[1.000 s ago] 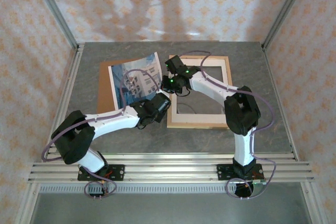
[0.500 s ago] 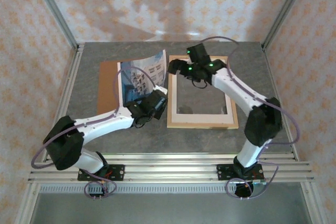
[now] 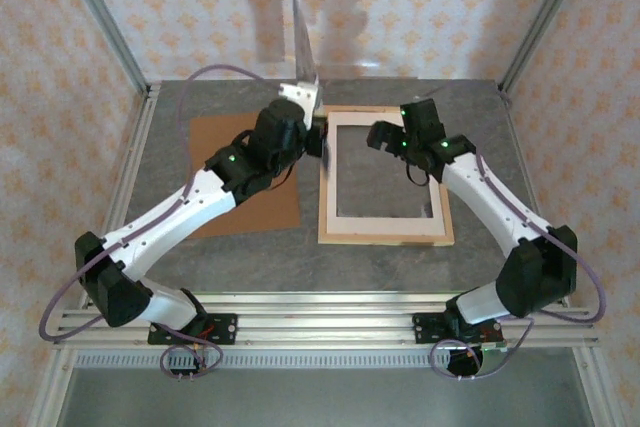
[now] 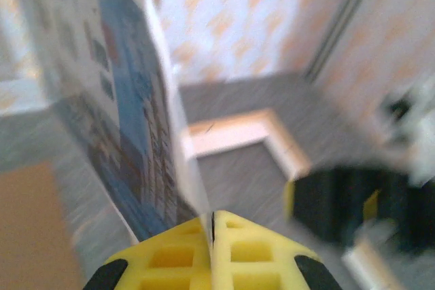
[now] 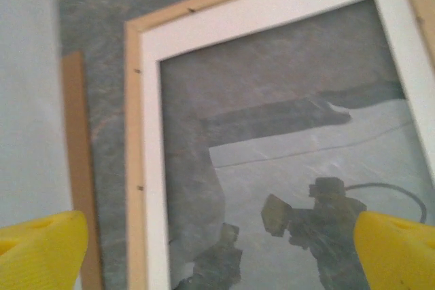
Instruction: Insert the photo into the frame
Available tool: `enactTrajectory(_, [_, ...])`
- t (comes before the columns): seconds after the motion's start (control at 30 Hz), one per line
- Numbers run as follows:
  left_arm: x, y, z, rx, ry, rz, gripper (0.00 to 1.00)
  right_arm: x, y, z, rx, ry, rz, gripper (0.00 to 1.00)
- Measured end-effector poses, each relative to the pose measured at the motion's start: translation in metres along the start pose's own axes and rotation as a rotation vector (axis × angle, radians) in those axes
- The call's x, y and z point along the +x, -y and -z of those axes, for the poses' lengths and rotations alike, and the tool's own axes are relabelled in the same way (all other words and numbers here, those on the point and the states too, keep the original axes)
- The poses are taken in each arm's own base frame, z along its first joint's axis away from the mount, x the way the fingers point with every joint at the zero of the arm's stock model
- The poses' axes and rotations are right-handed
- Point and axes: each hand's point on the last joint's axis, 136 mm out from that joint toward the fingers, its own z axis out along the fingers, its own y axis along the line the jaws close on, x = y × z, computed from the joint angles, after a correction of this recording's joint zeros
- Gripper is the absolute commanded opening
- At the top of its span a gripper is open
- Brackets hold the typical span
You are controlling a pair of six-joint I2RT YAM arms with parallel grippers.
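The photo is held upright by its lower edge in the clamped left gripper; the right gripper is spread wide, empty, over the frame.

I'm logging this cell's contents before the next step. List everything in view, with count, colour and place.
photo: one, blue sky and white building, held up off the table, nearly on edge, near the frame's far-left corner
frame: one, light wood, flat on the table, right of centre
mat: one, cream-white, lying inside the frame
backing board: one, brown, flat on the table, left of the frame
table: one, grey
walls: cream with orange pattern, around the table
left gripper: one, yellow fingers, shut on the photo's lower edge
right gripper: one, yellow fingers, open above the frame
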Motion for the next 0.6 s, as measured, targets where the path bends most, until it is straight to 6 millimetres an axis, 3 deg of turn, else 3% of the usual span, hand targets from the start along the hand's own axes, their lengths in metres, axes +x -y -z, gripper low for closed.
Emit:
enactTrajectory(0.07, [-0.024,0.013,0.003,0.059,0.066,0.069,0.0,0.003,0.014,0.003,0.027,0.008,-0.022,1.0])
enactTrajectory(0.13, [-0.031,0.016,0.003,0.075,0.097,0.129,0.0,0.002,0.022,0.006,0.035,0.019,-0.04,1.0])
enactTrajectory(0.23, [-0.02,0.006,-0.004,0.055,0.099,0.223,0.0,0.002,0.031,0.009,0.045,0.028,-0.063,1.0])
enactTrajectory(0.3, [0.004,-0.011,-0.012,0.012,0.071,0.288,0.0,0.005,0.036,0.009,0.051,0.028,-0.076,1.0])
enactTrajectory(0.43, [0.082,-0.056,-0.02,-0.113,-0.035,0.395,0.0,0.019,0.044,0.0,0.054,0.001,-0.106,1.0])
enactTrajectory(0.53, [0.149,-0.085,-0.007,-0.208,-0.124,0.467,0.0,0.038,0.045,-0.01,0.022,-0.045,-0.138,1.0])
enactTrajectory(0.6, [0.177,-0.1,0.005,-0.259,-0.153,0.513,0.0,0.05,0.043,-0.016,-0.01,-0.081,-0.167,0.99])
